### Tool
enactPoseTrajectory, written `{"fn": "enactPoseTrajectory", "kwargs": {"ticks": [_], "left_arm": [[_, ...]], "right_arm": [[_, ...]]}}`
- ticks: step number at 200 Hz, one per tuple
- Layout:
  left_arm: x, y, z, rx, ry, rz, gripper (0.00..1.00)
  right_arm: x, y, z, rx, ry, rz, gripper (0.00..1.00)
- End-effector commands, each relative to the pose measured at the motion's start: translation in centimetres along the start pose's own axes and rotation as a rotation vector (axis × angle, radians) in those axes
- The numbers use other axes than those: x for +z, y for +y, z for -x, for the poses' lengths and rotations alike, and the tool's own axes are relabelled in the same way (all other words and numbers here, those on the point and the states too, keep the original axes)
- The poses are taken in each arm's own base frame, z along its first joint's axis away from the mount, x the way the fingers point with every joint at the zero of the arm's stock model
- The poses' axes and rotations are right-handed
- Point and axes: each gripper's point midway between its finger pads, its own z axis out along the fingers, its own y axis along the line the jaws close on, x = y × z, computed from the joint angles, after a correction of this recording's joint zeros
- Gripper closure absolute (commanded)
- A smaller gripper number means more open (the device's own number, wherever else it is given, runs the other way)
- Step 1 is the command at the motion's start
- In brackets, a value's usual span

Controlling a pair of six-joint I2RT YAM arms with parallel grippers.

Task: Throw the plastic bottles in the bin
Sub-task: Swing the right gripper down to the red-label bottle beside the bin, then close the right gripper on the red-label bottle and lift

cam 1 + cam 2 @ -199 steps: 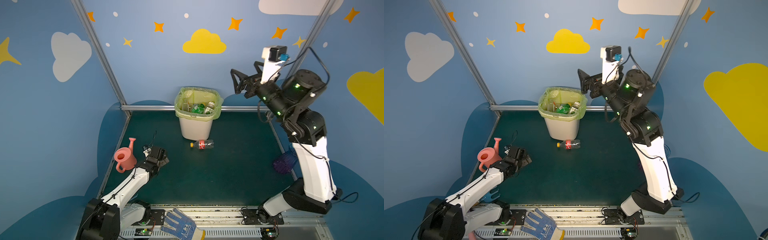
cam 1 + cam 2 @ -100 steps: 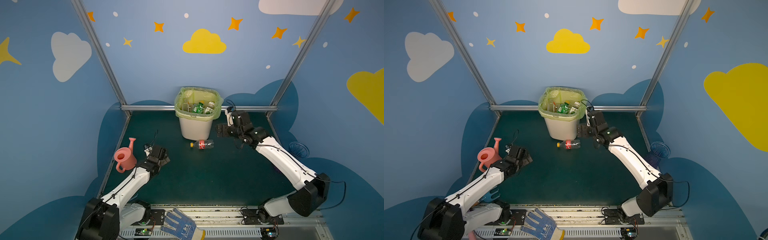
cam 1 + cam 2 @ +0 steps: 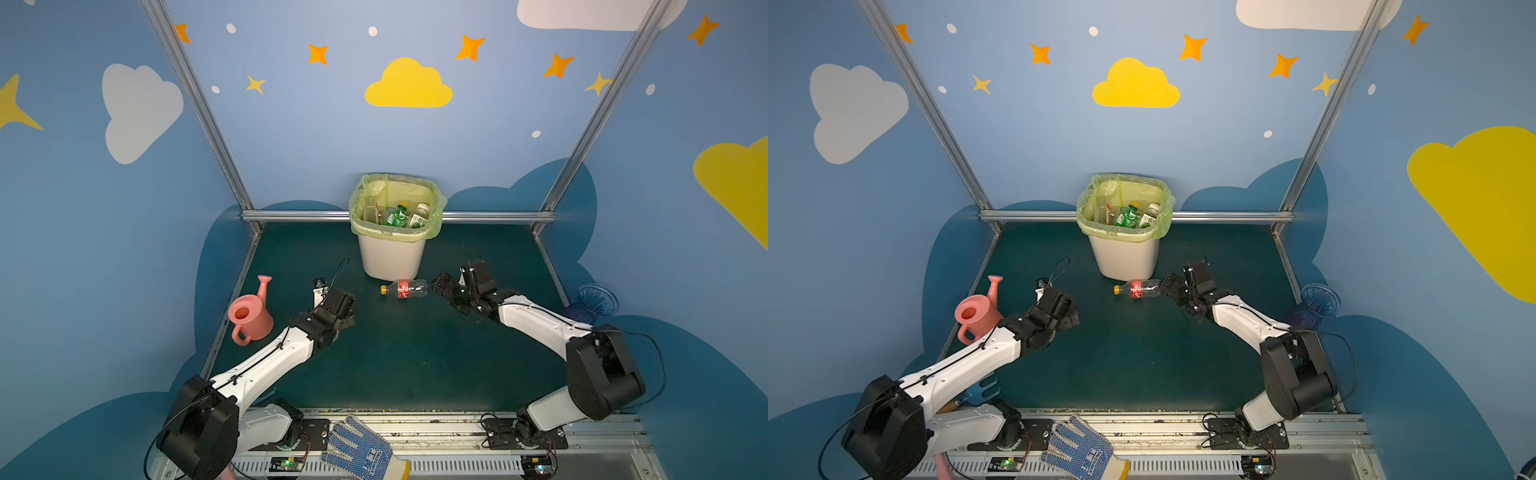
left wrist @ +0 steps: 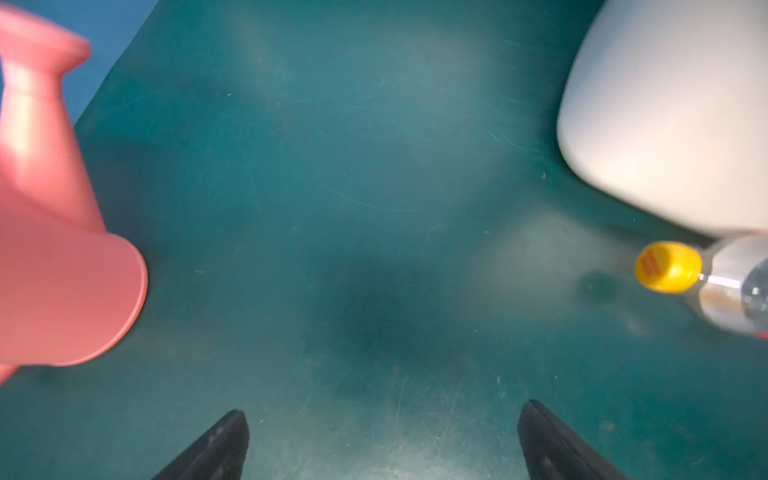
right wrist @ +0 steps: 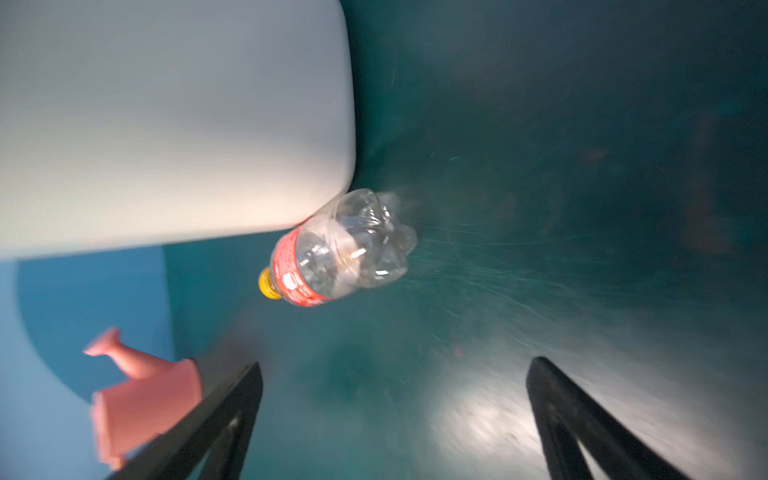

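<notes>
Lying on its side, the bottle [image 3: 404, 289] points cap-left; left claw [image 4: 384, 407] and right claw [image 5: 397, 362] gape empty.

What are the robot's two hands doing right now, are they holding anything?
Left gripper: open, holding nothing.
Right gripper: open, holding nothing; the bottle lies just ahead of it.

White arms [image 3: 270, 365], black joints [image 3: 602, 374], thin black cables [image 3: 664, 374].
</notes>
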Motion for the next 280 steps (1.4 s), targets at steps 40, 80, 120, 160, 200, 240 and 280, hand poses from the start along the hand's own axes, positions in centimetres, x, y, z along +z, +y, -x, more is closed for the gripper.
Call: {"fn": "enactPoseTrajectory", "kwargs": {"ticks": [40,80,120,160,200,240,280], "left_arm": [[0.2,-3.3,1.1,0.222,-0.024,-0.061,0.00],[0.9,-3.5,0.9,0.255,-0.004,-0.037,0.00],[1.3,-2.9,-0.2,0.258,0.017,-0.019,0.00],[1.0,-2.6,-0.1,0.245,0.007,-0.011,0.00],[1.0,-2.4,-0.2,0.237,0.011,-0.010,0.00],[1.1,-2.4,-0.3,0.229,0.014,-0.006,0.00],[1.1,-2.1,-0.5,0.217,0.017,0.004,0.00]], "right_arm": [[4.9,2.9,-1.6,0.272,0.112,0.102,0.03],[6.7,4.1,-3.0,0.310,0.137,0.069,0.02],[7.6,3.8,-3.3,0.343,0.130,0.014,0.02],[8.4,2.8,-3.0,0.365,0.115,-0.032,0.04],[8.7,1.4,-1.9,0.323,0.078,-0.113,0.05],[9.8,0.0,-2.7,0.292,0.131,-0.196,0.11],[9.7,-0.6,-2.8,0.290,0.133,-0.210,0.18]]}}
